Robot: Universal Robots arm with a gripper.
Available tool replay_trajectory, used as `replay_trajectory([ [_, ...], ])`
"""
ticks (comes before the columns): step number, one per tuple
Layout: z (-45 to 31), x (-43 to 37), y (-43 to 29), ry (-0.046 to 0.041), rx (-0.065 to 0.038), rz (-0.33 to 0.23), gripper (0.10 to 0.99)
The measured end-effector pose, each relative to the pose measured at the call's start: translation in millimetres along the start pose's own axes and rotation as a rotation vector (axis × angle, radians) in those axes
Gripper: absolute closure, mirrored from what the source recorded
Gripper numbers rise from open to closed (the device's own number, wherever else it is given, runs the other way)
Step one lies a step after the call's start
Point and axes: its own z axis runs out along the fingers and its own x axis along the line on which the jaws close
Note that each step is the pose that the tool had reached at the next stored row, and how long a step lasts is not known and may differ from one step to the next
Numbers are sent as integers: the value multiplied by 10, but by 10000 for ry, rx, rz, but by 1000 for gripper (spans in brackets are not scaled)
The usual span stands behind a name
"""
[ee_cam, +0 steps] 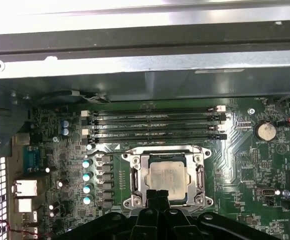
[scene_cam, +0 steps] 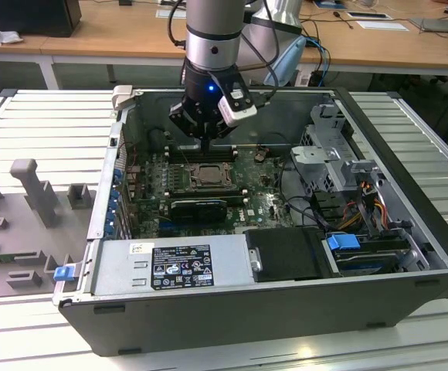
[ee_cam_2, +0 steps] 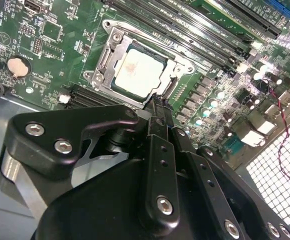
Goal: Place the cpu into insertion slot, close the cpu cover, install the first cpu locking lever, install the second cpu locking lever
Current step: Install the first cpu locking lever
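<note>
Now I see my arm [scene_cam: 212, 39] reaching straight down into the open computer case [scene_cam: 247, 321]. Its gripper [scene_cam: 206, 139] hovers just over the insertion slot [scene_cam: 208, 175], fingers pressed together on nothing. The cpu cover [ee_cam: 200, 178] lies flat around the seated cpu [ee_cam: 166, 175].

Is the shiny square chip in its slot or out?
In. In both wrist views the cpu lies flat inside the insertion slot, silver rim around it.

cpu [ee_cam: 167, 175] near edge hidden behind the pincer [ee_cam: 158, 195], pincer body cut off in both wrist views
</note>
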Motion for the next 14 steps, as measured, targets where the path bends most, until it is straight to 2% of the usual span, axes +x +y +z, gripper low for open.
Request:
replay_trajectory([
  [10,1,43,-2,-19,-16,-2,980],
  [12,3,57,-3,-51,-17,-3,980],
  [14,7,61,-3,-123,-21,-5,980],
])
